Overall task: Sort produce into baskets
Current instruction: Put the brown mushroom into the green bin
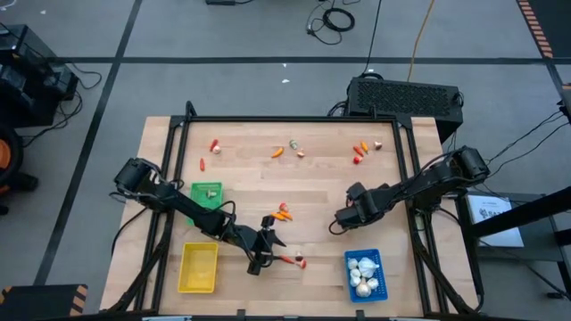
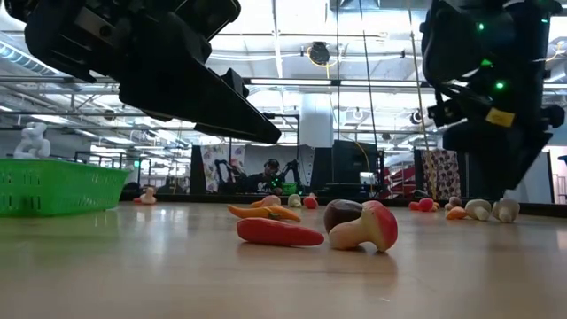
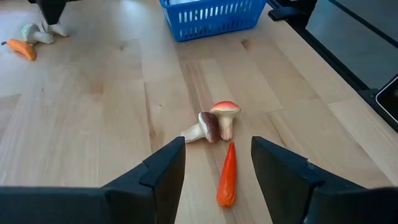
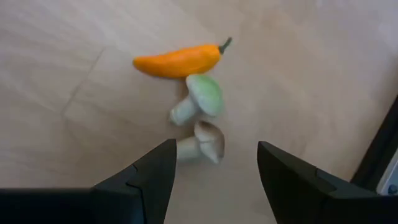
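Note:
My left gripper point(image 1: 266, 247) is open over the table's near middle. A red chili point(image 3: 227, 183) lies flat on the table between its fingertips point(image 3: 217, 155), untouched, with two small mushrooms point(image 3: 214, 121) just beyond it. My right gripper point(image 1: 340, 222) is open and hovers over an orange pepper point(image 4: 177, 62), a green-capped mushroom point(image 4: 202, 99) and a pale mushroom point(image 4: 202, 144), all lying on the table. The yellow basket point(image 1: 198, 267) and the blue basket point(image 1: 364, 274), which holds white bulbs, stand near the front, with the green basket behind the yellow one.
More orange pieces point(image 1: 284, 212) lie mid-table. Small red, orange and pale pieces are scattered along the far side point(image 1: 292, 148), point(image 1: 360, 152), point(image 1: 214, 145). A dark frame point(image 1: 294, 119) borders the table. Bare wood lies between the far pieces and the baskets.

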### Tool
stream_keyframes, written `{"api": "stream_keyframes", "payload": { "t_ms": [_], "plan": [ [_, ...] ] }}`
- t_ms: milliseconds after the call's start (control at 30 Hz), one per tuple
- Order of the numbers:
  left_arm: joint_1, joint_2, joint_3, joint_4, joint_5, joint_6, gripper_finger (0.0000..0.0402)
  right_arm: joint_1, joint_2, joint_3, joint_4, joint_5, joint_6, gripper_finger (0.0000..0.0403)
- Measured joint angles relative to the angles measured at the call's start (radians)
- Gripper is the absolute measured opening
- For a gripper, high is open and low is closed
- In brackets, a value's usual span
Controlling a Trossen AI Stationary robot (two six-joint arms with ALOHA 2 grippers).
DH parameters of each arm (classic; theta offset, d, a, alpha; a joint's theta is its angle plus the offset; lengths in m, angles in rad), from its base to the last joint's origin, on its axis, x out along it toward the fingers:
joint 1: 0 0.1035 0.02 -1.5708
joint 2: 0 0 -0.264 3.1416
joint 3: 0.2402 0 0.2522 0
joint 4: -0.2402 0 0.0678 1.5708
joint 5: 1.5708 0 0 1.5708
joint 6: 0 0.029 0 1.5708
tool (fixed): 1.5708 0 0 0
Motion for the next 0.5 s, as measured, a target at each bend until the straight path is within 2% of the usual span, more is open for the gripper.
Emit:
{"api": "stream_keyframes", "payload": {
  "t_ms": [367, 500],
  "plan": [
    [0.000, 0.000, 0.000, -0.009, -0.001, 0.000, 0.0192, -0.027, -0.002, -0.103, 0.135, -0.037, -0.085, 0.0211],
    [0.000, 0.000, 0.000, -0.022, -0.074, -0.006, 0.0192, -0.033, -0.002, -0.104, 0.142, -0.043, -0.108, 0.0183]
  ]
}}
